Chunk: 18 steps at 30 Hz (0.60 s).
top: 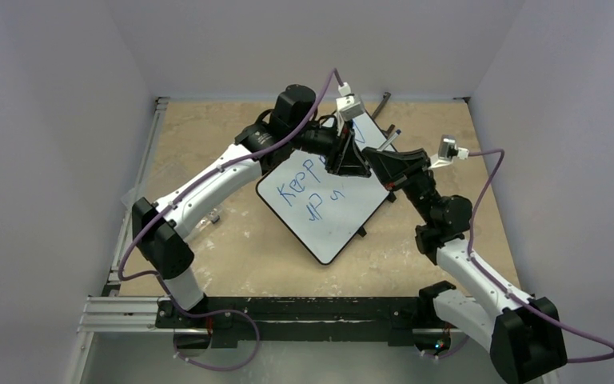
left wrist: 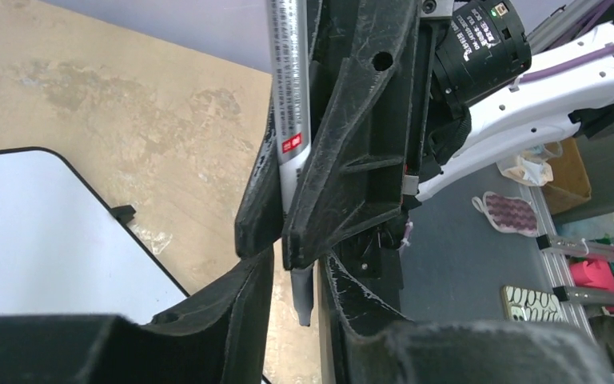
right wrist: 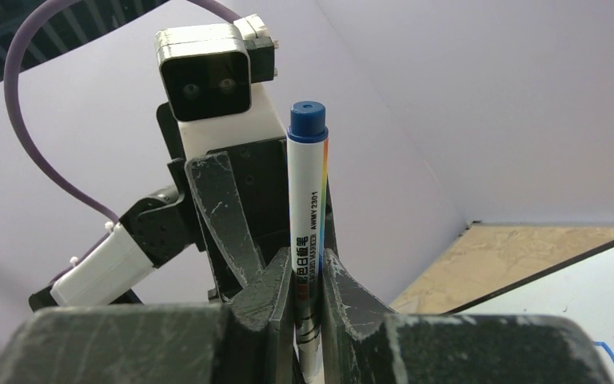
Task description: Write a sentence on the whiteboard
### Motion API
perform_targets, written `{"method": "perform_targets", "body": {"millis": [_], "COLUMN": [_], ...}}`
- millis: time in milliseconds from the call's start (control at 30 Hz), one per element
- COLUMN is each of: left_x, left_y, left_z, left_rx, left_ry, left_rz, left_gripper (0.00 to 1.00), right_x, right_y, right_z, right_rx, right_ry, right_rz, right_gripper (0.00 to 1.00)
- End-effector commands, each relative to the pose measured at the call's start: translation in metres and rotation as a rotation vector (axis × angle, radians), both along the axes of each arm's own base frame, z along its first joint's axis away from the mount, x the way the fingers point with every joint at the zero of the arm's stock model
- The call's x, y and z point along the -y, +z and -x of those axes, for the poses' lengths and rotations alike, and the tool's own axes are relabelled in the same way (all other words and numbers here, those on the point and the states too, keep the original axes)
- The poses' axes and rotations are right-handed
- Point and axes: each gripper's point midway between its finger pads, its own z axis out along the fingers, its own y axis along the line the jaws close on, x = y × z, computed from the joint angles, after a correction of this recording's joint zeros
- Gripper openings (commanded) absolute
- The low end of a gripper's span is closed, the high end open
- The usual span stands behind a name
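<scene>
Whiteboard location: the whiteboard (top: 340, 228) lies flat in the middle of the counter (top: 248, 256), turned corner-on to the arm bases, with its far part under both arms.
Sentence, legible part: I read "Keep" in blue at the start of the sentence (top: 302, 179), with a shorter second line beneath it.
Sentence, hidden part: the rest of the first line runs under the arms, so I cannot confirm its wording.
Board space: the near corner of the board is bare.
Marker: the marker (right wrist: 310, 200) is held over the far part of the board, its blue end pointing away from the left end effector.
Right end effector: the right end effector (right wrist: 308, 262) pinches the marker barrel between both fingers.
Left end effector: the left end effector (left wrist: 300, 272) is nearly shut, and its fingers are closing on the marker's end.
Done: two lines of text are on the board.
Remaining: I judge the writing largely complete. The pose reads as a transfer between arms, leaving a last word or stowing the marker.
</scene>
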Motion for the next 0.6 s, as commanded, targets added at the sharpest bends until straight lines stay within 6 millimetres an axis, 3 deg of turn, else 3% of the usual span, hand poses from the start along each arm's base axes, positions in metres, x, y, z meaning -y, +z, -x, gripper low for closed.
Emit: {"method": "perform_targets", "body": {"millis": [0, 100, 233, 433, 500, 567], "left_x": [0.005, 0.002, -0.008, -0.027, -0.031, -0.035], "left_y": [0.017, 0.014, 0.015, 0.019, 0.017, 0.014], "left_z": [0.007, 0.007, 0.012, 0.022, 0.023, 0.025], "left_rx": [0.04, 0.055, 0.099, 0.225, 0.252, 0.264], "left_ry": [-0.046, -0.041, -0.051, -0.093, -0.112, -0.131], "left_rz": [0.047, 0.031, -0.013, -0.075, -0.097, -0.117], "left_gripper": [0.19, 0.0, 0.0, 0.0, 0.0, 0.0], "right_x": [0.0, 0.001, -0.003, -0.005, -0.007, -0.009], "right_y": [0.029, 0.029, 0.027, 0.022, 0.024, 0.022], "right_z": [0.018, 0.019, 0.022, 0.017, 0.018, 0.018], "right_rx": [0.091, 0.094, 0.089, 0.061, 0.062, 0.052], "right_ry": [0.058, 0.05, 0.032, -0.037, -0.029, -0.029], "right_rz": [-0.058, -0.049, 0.043, 0.258, 0.309, 0.367], "right_gripper": [0.0, 0.0, 0.0, 0.32, 0.37, 0.34]}}
